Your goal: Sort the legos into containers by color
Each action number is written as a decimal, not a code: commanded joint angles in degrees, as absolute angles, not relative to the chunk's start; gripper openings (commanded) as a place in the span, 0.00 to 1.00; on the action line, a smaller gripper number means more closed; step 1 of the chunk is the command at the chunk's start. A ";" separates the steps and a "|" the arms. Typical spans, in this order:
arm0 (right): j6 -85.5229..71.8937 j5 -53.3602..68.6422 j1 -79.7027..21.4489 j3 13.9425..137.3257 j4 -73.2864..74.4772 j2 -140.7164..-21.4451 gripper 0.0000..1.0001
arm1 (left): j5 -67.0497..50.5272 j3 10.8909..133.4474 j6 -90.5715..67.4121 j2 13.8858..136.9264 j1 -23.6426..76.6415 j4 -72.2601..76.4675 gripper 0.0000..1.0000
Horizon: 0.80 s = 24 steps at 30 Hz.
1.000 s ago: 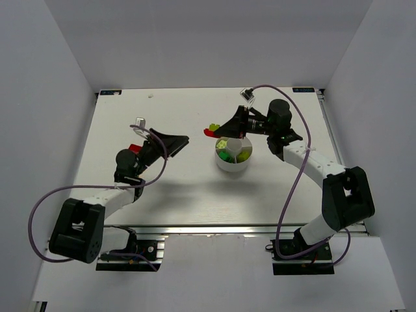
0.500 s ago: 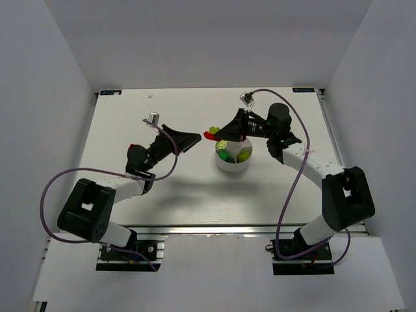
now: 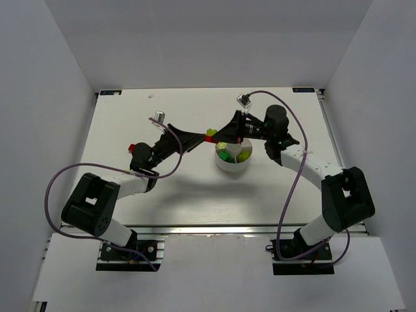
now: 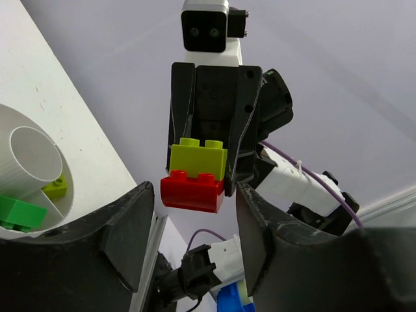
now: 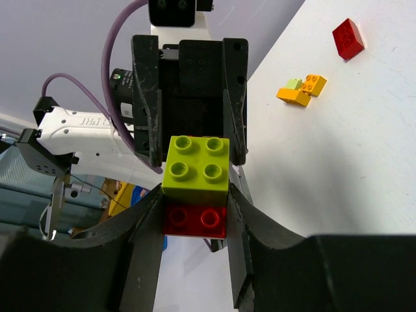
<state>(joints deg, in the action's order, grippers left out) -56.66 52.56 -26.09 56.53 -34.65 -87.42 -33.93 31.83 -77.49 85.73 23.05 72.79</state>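
Sorting is partly done: the small round white plastic divided dish (image 3: pixel 224 168) holds green and lime pieces in its wedges. In the air just beside it, the right gripper (image 5: pixel 195 201) has its jaws pinching a two-brick stack (image 4: pixel 195 175), lime on red. The left gripper (image 4: pixel 195 195) faces it, jaws spread either side. Splitting that stack looks next. A loose red brick (image 5: pixel 348 39) and an orange, yellow and pale green cluster (image 5: pixel 300 90) remain on the white worktop (image 5: pixel 364 162).

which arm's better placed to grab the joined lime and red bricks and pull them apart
Left. The right gripper is clamped on the lime-and-red stack; the left gripper faces it, open jaws flanking it.
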 commanded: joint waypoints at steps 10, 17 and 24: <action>-57.13 51.42 -26.54 58.09 -37.53 -87.01 0.00 | -36.12 34.10 -79.72 88.15 24.17 78.74 0.45; -53.46 50.72 -26.54 59.58 -32.27 -86.75 0.69 | -39.19 35.24 -82.35 90.44 24.17 82.70 0.00; -49.05 50.80 -26.10 60.21 -29.00 -86.04 0.89 | -41.75 34.63 -77.18 87.02 24.17 74.29 0.00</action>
